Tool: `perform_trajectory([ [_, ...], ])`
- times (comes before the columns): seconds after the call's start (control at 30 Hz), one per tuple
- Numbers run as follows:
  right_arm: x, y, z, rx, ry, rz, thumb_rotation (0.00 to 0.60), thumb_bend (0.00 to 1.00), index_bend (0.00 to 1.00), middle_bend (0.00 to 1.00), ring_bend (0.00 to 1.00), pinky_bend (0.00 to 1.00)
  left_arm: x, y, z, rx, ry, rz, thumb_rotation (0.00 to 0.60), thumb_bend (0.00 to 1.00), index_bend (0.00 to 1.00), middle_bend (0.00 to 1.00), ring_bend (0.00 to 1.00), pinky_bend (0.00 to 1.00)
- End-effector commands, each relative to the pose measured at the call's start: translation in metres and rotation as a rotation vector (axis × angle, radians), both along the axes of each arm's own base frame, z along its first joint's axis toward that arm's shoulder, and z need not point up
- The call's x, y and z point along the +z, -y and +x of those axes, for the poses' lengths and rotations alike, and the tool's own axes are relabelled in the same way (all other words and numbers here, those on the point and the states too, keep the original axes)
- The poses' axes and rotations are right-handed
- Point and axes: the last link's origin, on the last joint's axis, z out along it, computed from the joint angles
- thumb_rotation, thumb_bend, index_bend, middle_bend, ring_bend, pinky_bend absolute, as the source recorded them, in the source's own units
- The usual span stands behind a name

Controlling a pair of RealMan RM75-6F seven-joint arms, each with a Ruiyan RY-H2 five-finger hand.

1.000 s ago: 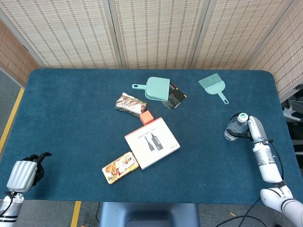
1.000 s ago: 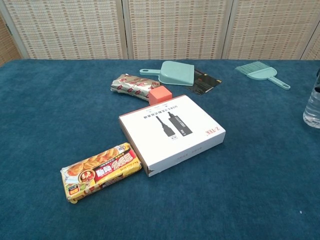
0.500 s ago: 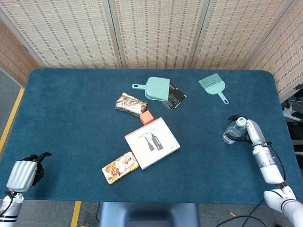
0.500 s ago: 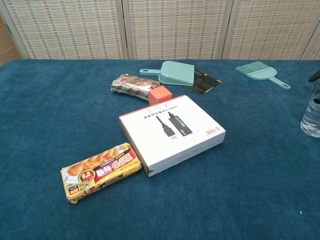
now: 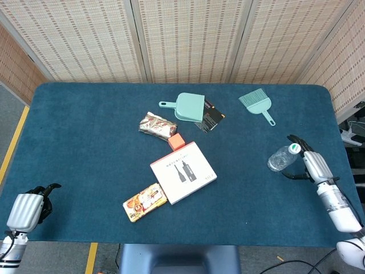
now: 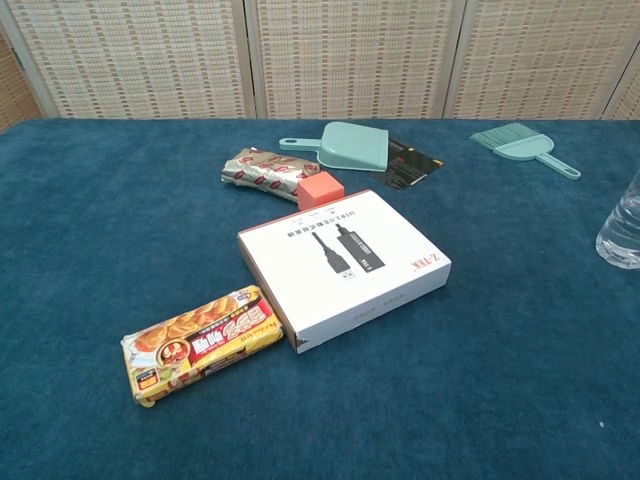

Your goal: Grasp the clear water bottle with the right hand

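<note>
Now | right hand (image 5: pixel 311 162) at frame right, fingers curled around bottle (image 5: pixel 282 158), grasping it | left hand (image 5: pixel 25 208) lower left, clenched

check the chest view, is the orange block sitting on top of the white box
No, the orange block rests on the blue table just behind the white box, between it and the silver snack wrapper.
</note>
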Motion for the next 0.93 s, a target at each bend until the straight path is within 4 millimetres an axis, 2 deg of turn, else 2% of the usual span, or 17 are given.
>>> perform_trajectory([
  [0.03, 0.031, -0.029, 0.004, 0.009, -0.089, -0.051, 0.600, 0.09, 0.00, 0.00, 0.00, 0.12, 0.000, 0.000, 0.000, -0.001, 0.001, 0.000, 0.600, 0.47, 0.31, 0.46, 0.42, 0.60],
  [0.2, 0.053, -0.059, 0.021, -0.016, -0.172, -0.043, 0.600, 0.08, 0.00, 0.00, 0.00, 0.11, -0.001, 0.000, 0.001, -0.003, 0.000, -0.001, 0.600, 0.47, 0.31, 0.47, 0.42, 0.60],
  [0.23, 0.056, -0.068, 0.026, -0.023, -0.211, -0.025, 0.600, 0.08, 0.00, 0.00, 0.00, 0.11, -0.001, 0.001, 0.001, -0.002, 0.000, -0.001, 0.600, 0.47, 0.31, 0.47, 0.42, 0.60],
  [0.3, 0.064, -0.100, 0.038, -0.061, -0.377, 0.011, 0.600, 0.08, 0.00, 0.00, 0.00, 0.11, -0.001, 0.001, 0.000, -0.001, -0.004, -0.001, 0.600, 0.47, 0.31, 0.47, 0.42, 0.60],
  [0.37, 0.063, -0.126, 0.055, -0.114, -0.505, -0.013, 0.600, 0.08, 0.00, 0.00, 0.00, 0.11, 0.000, 0.000, 0.000, 0.000, -0.007, 0.000, 0.600, 0.47, 0.31, 0.47, 0.42, 0.60],
  [0.43, 0.058, -0.137, 0.066, -0.136, -0.577, -0.038, 0.600, 0.08, 0.00, 0.00, 0.00, 0.11, 0.000, 0.000, 0.000, 0.000, -0.007, 0.000, 0.600, 0.47, 0.31, 0.47, 0.42, 0.60],
  [0.53, 0.050, -0.143, 0.073, -0.153, -0.617, -0.073, 0.600, 0.08, 0.00, 0.00, 0.00, 0.11, 0.000, 0.000, 0.001, -0.004, -0.003, 0.004, 0.600, 0.47, 0.31, 0.46, 0.42, 0.60],
  [0.73, 0.048, -0.139, 0.072, -0.190, -0.637, -0.146, 0.600, 0.08, 0.00, 0.00, 0.00, 0.12, -0.001, -0.001, 0.003, -0.013, 0.003, 0.001, 0.600, 0.47, 0.31, 0.47, 0.42, 0.60],
  [0.93, 0.045, -0.138, 0.077, -0.119, -0.581, -0.222, 0.600, 0.08, 0.00, 0.00, 0.00, 0.12, -0.010, -0.004, 0.000, -0.015, 0.009, -0.027, 0.600, 0.47, 0.31, 0.47, 0.42, 0.60],
])
